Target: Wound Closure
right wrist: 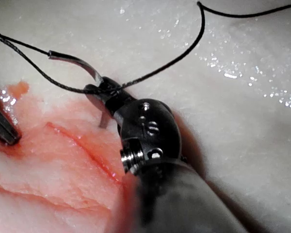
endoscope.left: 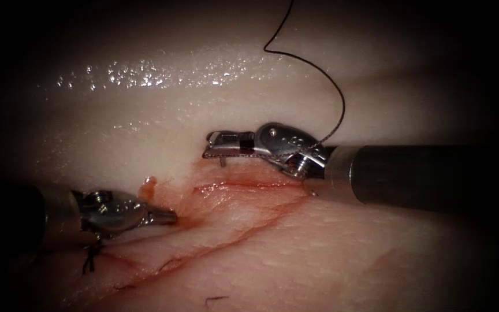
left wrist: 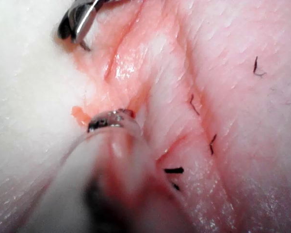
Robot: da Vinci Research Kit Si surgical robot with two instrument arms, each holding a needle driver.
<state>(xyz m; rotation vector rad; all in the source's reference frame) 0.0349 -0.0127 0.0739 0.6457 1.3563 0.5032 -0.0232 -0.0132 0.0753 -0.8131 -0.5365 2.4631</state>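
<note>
My right tool (endoscope.left: 209, 145) reaches in from the right over the upper left edge of the cut (endoscope.left: 244, 186), its jaws shut on the curved needle (right wrist: 82, 64) about mid-curve. The needle's pointed end (endoscope.left: 223, 163) hangs below the jaws and meets the tissue (endoscope.left: 319, 254) at that edge; its depth is hidden. The thread (endoscope.left: 341, 98) runs from the needle's tail, loops past the jaws and rises out of view. Lower left, my left tool (endoscope.left: 167, 217) is shut with its tip resting on the reddened tissue beside the cut, and I see nothing held in it.
A knot with short thread ends (endoscope.left: 90, 259) sits on the cut below the left tool. A loose cut thread end (endoscope.left: 215, 300) lies on the near tissue. A small orange tissue tag (endoscope.left: 147, 186) stands between the tools. Red fluid stains the cut's edges.
</note>
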